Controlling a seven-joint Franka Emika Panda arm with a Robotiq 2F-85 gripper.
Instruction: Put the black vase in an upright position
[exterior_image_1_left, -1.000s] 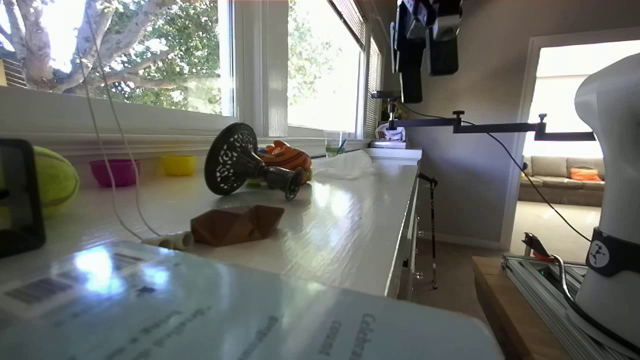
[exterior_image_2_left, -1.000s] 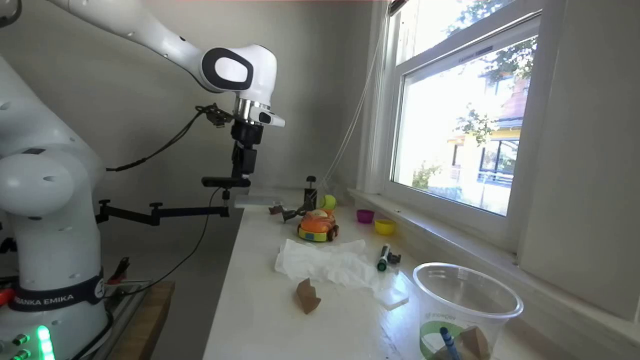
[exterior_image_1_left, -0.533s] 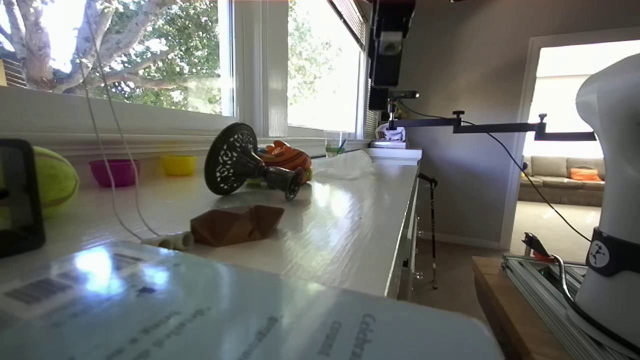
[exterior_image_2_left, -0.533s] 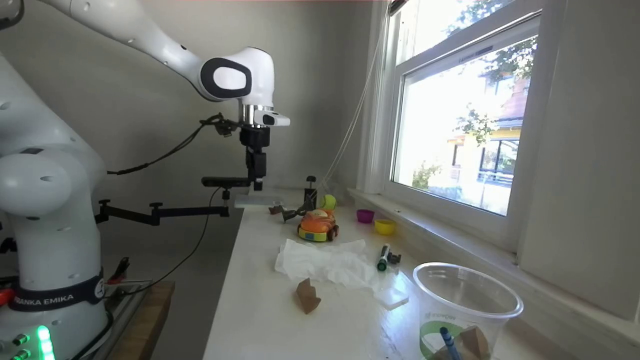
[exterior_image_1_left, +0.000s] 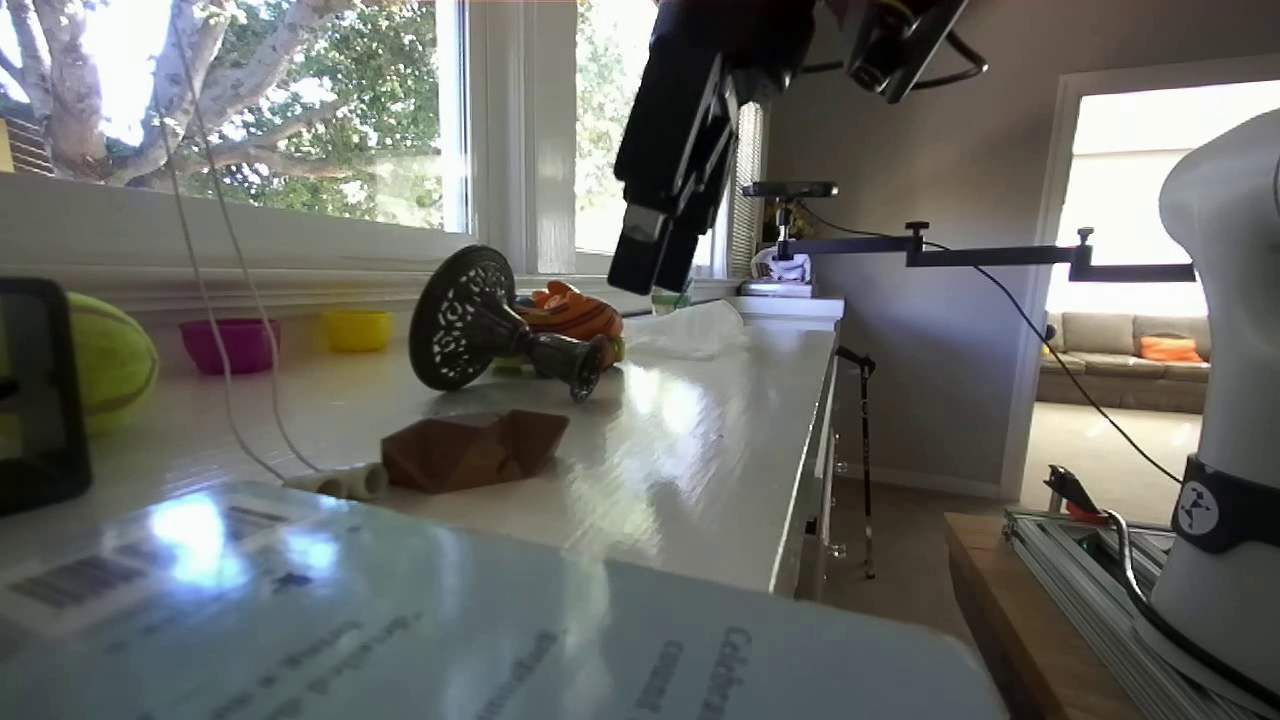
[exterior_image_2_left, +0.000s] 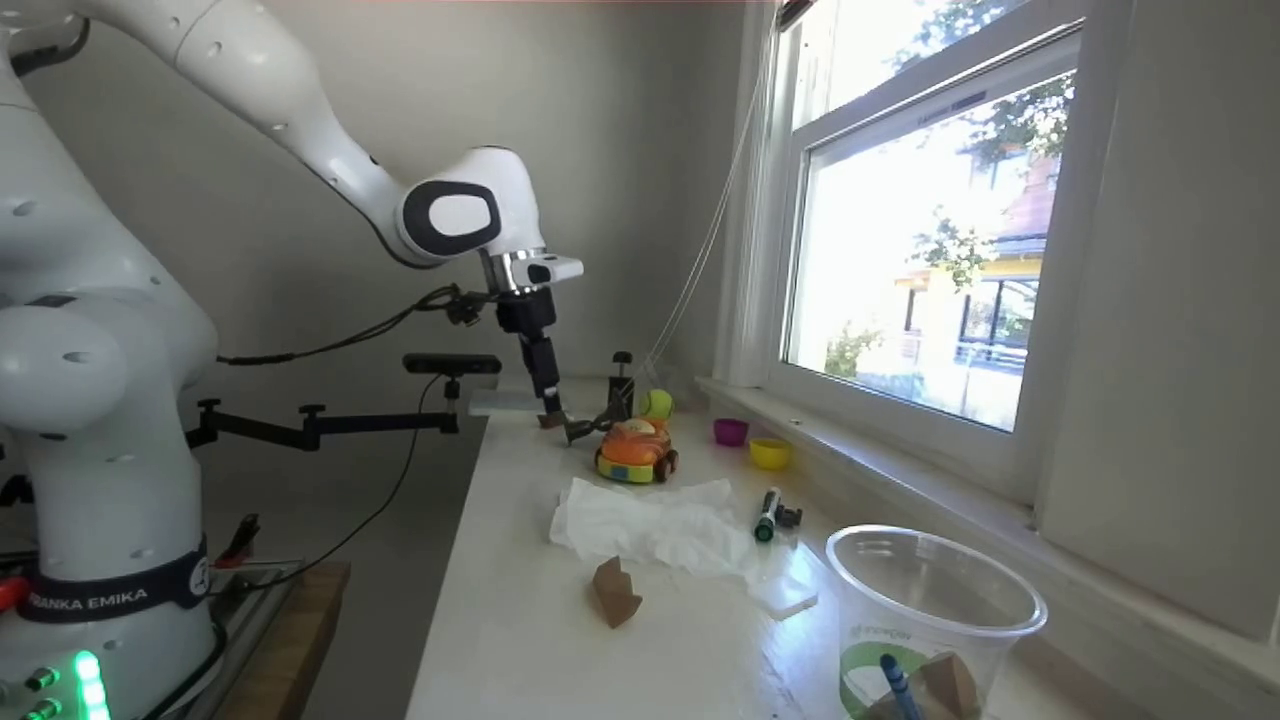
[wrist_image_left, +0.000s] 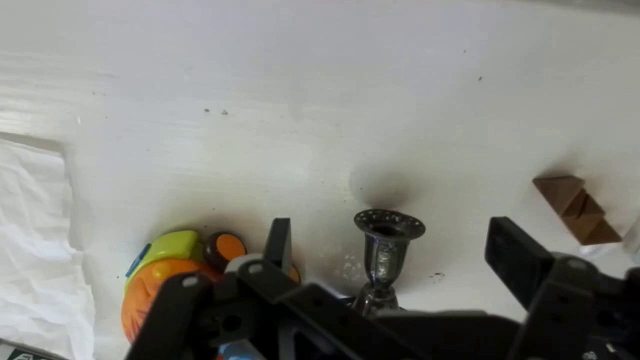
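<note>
My claw (wrist_image_left: 389, 242) wide apart, clear only in wrist view, and the black vase (exterior_image_1_left: 505, 332), shiny, on its side.

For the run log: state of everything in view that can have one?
black vase: lying on its side
gripper: open, holding nothing
orange toy vehicle: standing on its wheels
purple cup: upright
yellow cup: upright
transparent cup: upright, blue stick inside
marker: lying down
white paper: wrinkled
robot base light: lit green
</note>
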